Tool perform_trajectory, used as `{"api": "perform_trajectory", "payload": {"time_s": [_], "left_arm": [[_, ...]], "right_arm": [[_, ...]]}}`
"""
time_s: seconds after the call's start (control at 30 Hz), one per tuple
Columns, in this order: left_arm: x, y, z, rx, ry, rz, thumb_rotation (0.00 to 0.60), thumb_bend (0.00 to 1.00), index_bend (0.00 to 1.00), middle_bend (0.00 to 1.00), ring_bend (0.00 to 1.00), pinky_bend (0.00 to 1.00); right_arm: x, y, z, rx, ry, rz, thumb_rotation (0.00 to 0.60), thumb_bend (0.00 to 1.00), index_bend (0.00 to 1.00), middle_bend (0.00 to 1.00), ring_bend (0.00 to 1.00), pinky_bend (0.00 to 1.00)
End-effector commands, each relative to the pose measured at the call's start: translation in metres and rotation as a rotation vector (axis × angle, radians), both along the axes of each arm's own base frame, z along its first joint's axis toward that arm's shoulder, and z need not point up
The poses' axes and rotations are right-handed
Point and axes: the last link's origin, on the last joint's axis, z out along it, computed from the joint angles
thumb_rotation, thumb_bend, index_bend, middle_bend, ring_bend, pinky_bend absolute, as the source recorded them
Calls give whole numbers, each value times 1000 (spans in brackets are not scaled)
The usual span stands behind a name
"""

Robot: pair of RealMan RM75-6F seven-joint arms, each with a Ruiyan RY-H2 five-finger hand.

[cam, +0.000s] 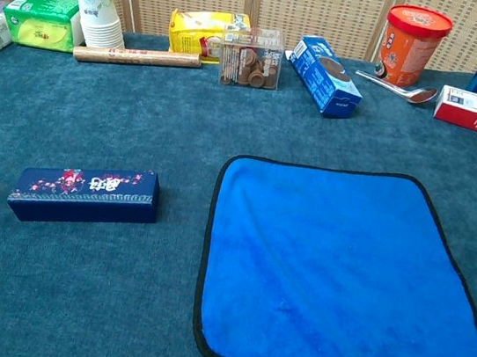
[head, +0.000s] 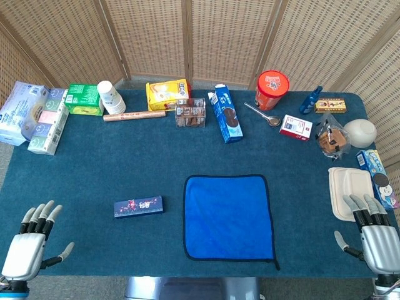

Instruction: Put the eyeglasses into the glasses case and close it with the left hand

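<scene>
Wicker screens behind, teal table [head: 94, 181] below. Left hand [head: 26, 250] at near-left corner, fingers spread, holding nothing; right hand [head: 375, 240] at near-right edge, likewise empty and spread. Both well apart from case [head: 138, 206], which lies shut just left of blue cloth [head: 228, 215]. No glasses visible anywhere, so likely inside; cannot confirm. Judgement: task looks finished, nothing obvious left. Other containers: clear box [head: 190, 112] holds brown pieces; white clamshell [head: 350, 194] shut, contents unseen.
</scene>
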Motion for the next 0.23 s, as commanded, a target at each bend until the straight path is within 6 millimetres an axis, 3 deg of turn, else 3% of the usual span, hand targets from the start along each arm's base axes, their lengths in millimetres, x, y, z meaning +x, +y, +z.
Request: {"api": "perform_trajectory", "payload": {"time_s": [0.03,0.23], "left_arm": [[0,-1,0,4,3,-3,395,243,0,0,0,0],[-1,-1,6,25,5,14,398,243,0,0,0,0]], "right_arm": [[1,-1,-1,-1,-3,8,493,345,130,143,0,116],[3,-7,-6,4,-20,18,508,345,132,143,0,113]]}}
